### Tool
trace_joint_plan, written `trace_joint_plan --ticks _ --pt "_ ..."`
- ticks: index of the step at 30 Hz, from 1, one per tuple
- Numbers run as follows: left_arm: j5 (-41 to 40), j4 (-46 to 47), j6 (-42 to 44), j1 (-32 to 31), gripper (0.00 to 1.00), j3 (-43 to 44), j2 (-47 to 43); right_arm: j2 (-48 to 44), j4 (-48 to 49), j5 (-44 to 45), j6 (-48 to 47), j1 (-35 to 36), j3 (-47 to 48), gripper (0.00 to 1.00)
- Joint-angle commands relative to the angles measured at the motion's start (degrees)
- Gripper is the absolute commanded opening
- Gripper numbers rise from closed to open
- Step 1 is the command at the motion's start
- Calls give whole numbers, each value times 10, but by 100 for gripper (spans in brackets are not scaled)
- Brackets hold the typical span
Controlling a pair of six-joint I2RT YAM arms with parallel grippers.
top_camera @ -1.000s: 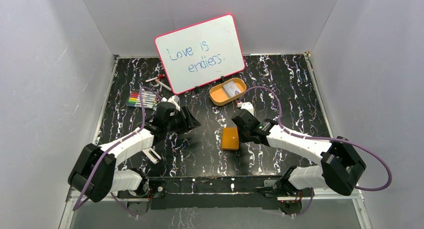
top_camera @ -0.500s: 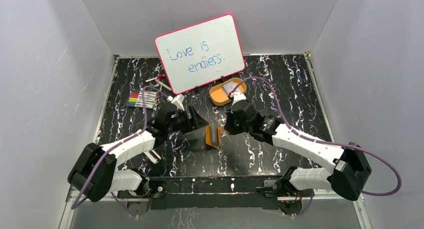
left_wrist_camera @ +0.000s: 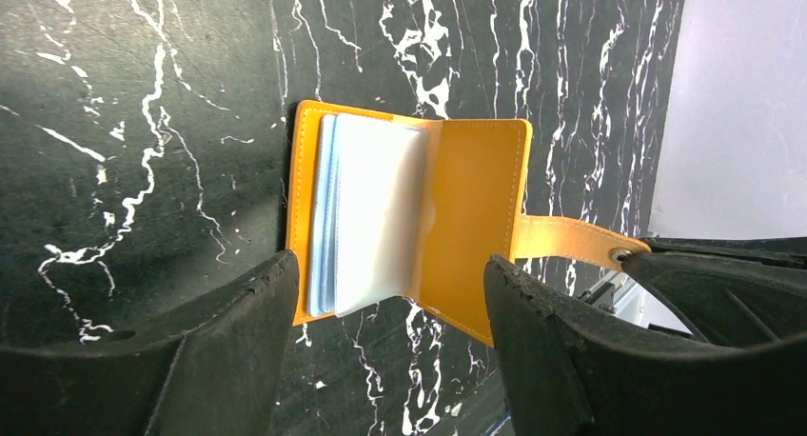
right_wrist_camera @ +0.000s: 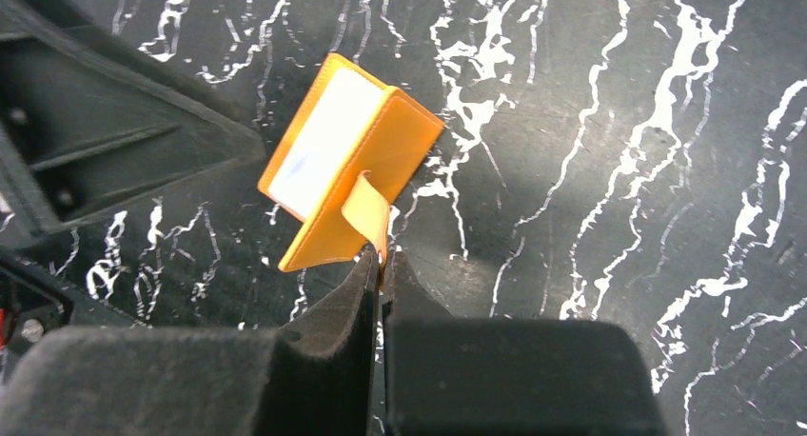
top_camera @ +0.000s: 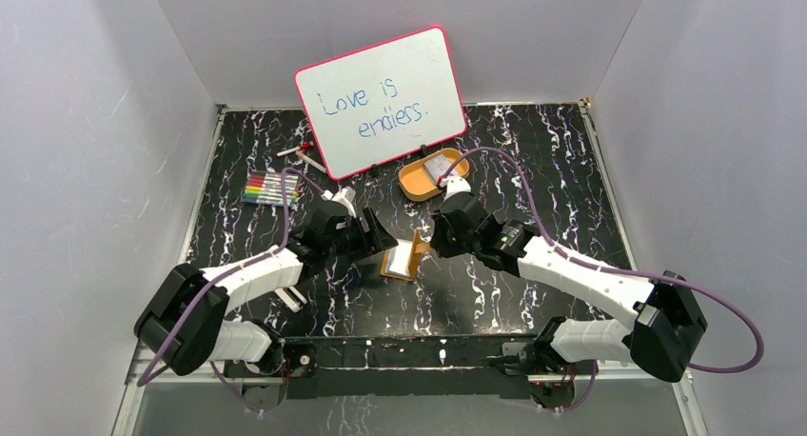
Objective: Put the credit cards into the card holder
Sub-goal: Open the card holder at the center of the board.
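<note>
The orange card holder (top_camera: 404, 258) lies open on the black marbled table between my two grippers, its clear sleeves (left_wrist_camera: 376, 208) fanned up. The right gripper (right_wrist_camera: 381, 260) is shut on the card holder's strap (right_wrist_camera: 366, 212) near the snap and holds the flap (left_wrist_camera: 476, 208) up. My left gripper (left_wrist_camera: 390, 274) is open, its fingers (left_wrist_camera: 238, 341) straddling the holder's near edge without touching it. Whitish credit cards (top_camera: 441, 168) lie in the orange oval tray (top_camera: 416, 183) behind the holder.
A pink-framed whiteboard (top_camera: 381, 101) leans at the back centre. Coloured markers (top_camera: 269, 188) lie in a row at the left, with loose pens (top_camera: 303, 152) behind them. Grey walls close in both sides and the back.
The right gripper has pulled the strap up and back, swinging the holder open and dragging it left. The left gripper has moved right to the holder and opened wider.
</note>
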Motion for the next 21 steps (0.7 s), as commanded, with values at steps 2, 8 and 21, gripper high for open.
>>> trace_joint_plan --ticks 2,8,21 --pt "-35 -29 2 -1 68 -7 -17 -4 -38 69 23 0 -37 0" --pt "-20 -22 6 -1 67 2 18 -28 -52 92 49 -11 -88 0" --pt "50 59 10 -1 65 12 57 -40 -34 76 39 -22 -101 0"
